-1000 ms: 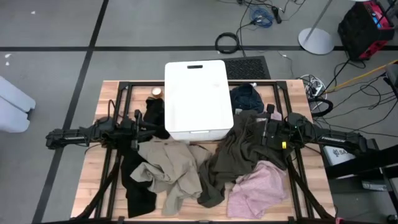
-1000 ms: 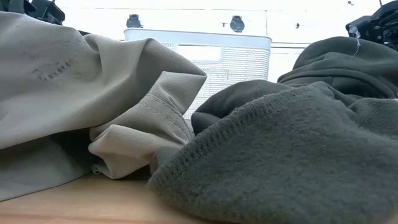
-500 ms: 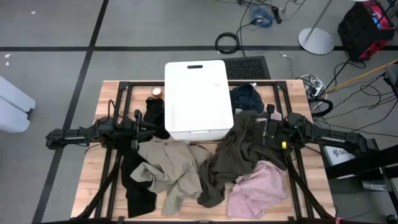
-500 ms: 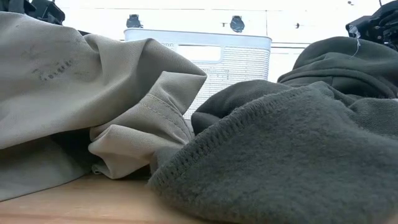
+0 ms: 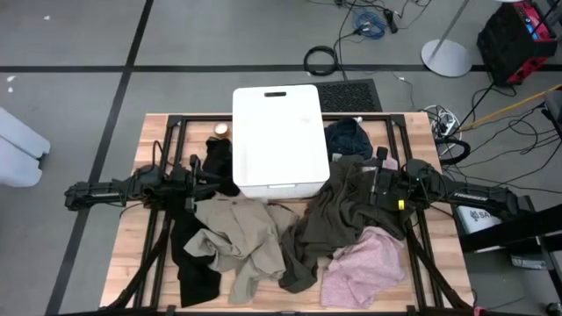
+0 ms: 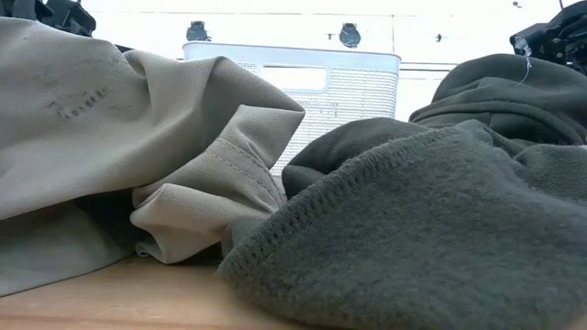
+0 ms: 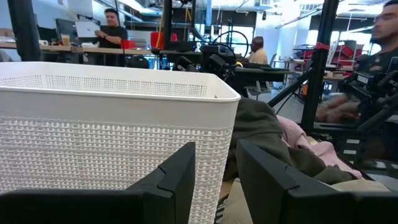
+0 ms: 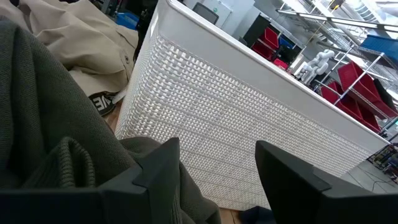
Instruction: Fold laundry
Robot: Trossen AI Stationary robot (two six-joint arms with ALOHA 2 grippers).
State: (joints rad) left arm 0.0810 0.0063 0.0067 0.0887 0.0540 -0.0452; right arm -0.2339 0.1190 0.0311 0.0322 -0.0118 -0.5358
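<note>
Nothing has shifted since a second ago: I see both arms and every garment exactly as they lay. My left claw hangs with its fingers parted and empty, just beside the white bin, above the top edge of the beige-tan garment. My right claw is likewise parted and gripping nothing, hovering over the dark olive-grey garment on the bin's other side. The pale pink garment lies near the front edge, touching the olive one. A navy blue garment sits bunched behind the right arm, against the bin. Black cloth runs beneath the beige piece, and more black lies by the bin's left side. The bin stands between the two arms. All of it rests on the wooden counter. Beyond it, people sit at desks in a workshop.
</note>
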